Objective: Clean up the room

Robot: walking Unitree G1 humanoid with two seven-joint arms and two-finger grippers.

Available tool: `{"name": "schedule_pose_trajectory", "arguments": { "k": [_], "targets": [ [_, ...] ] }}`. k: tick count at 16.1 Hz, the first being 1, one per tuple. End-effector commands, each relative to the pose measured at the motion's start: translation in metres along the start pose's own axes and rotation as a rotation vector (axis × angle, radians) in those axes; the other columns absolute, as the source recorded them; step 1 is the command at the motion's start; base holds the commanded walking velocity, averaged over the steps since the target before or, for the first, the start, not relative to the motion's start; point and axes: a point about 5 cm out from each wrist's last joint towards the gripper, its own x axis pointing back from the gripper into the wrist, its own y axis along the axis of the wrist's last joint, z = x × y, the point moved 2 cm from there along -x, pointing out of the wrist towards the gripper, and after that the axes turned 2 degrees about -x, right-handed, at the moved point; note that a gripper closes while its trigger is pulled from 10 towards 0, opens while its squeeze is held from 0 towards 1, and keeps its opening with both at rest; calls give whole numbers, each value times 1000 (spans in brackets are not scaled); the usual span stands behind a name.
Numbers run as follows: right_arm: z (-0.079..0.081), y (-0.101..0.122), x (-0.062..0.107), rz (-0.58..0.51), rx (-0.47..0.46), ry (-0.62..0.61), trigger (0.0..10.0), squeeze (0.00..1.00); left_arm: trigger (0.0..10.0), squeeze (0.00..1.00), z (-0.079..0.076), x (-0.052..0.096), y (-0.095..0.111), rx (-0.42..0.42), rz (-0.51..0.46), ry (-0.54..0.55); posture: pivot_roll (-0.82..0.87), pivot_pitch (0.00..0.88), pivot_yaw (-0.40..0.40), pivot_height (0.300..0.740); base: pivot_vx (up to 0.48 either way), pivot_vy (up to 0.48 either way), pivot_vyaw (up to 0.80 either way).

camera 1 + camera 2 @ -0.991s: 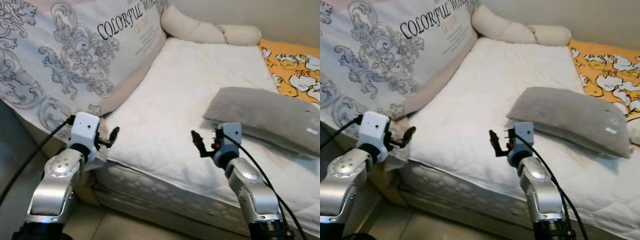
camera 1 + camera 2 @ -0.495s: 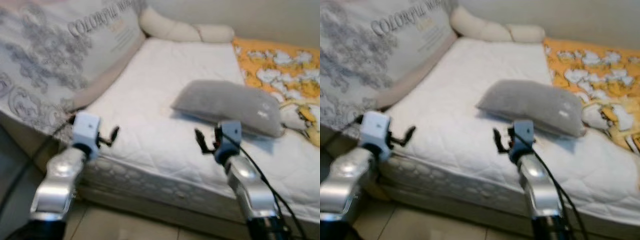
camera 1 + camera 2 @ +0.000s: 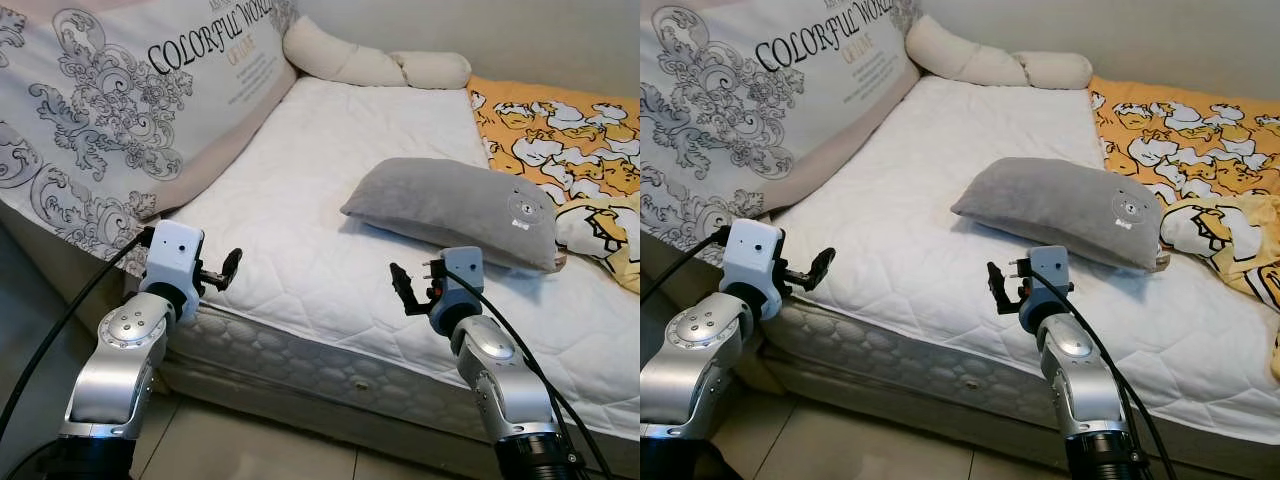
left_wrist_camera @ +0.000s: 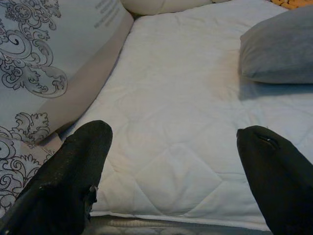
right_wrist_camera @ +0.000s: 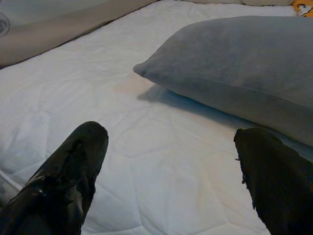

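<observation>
Bed: a white quilted mattress point(image 3: 330, 190) lies before the robot, its near edge just past both grippers.
Pillow: a grey pillow point(image 3: 450, 207) lies flat on the mattress, toward the robot's right, with a small bear face on its right end.
Blanket: a yellow cartoon-print blanket point(image 3: 560, 140) covers the bed's right side, just beyond the pillow.
Duvet: a large folded duvet point(image 3: 110, 110) with grey scrollwork and printed lettering is heaped along the bed's left side.
Bolster: a cream bolster point(image 3: 370, 65) lies at the far end of the bed.
Left gripper point(image 3: 232, 267): held over the near left edge of the mattress, fingers point(image 4: 73, 171) spread wide, holding nothing.
Right gripper point(image 3: 400, 288): held over the near edge, just short of the pillow, fingers point(image 5: 68, 171) spread wide, holding nothing.
Floor: pale tiles point(image 3: 260, 450) below the bed.
</observation>
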Motion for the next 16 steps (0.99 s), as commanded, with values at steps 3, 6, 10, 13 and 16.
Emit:
{"name": "schedule_pose_trajectory", "arguments": {
  "k": [3, 6, 10, 13, 16],
  "targets": [
    [4, 5, -2, -4, 24, 24, 10000, 0, 10000, 0, 3, -5, 5, 11, -4, 15, 91, 0, 9, 740, 254, 0, -133],
    [3, 6, -4, 4, 19, 26, 10000, 0, 10000, 0, 3, -6, 6, 13, -6, 12, 91, 0, 9, 740, 276, 0, -667],
    [0, 8, -5, -9, 49, 16, 10000, 0, 10000, 0, 2, -8, 7, 13, -8, 7, 91, 0, 9, 740, 282, 0, -630],
    [-1, 7, -5, -6, 52, 10, 10000, 0, 10000, 0, 1, -8, 7, 14, -8, 5, 91, 0, 9, 740, 294, 0, 0],
    [-2, 7, -5, -4, 55, 7, 10000, 0, 10000, 0, 1, -9, 7, 15, -5, 2, 90, 0, 9, 740, 294, 0, 0]
  ]
}}
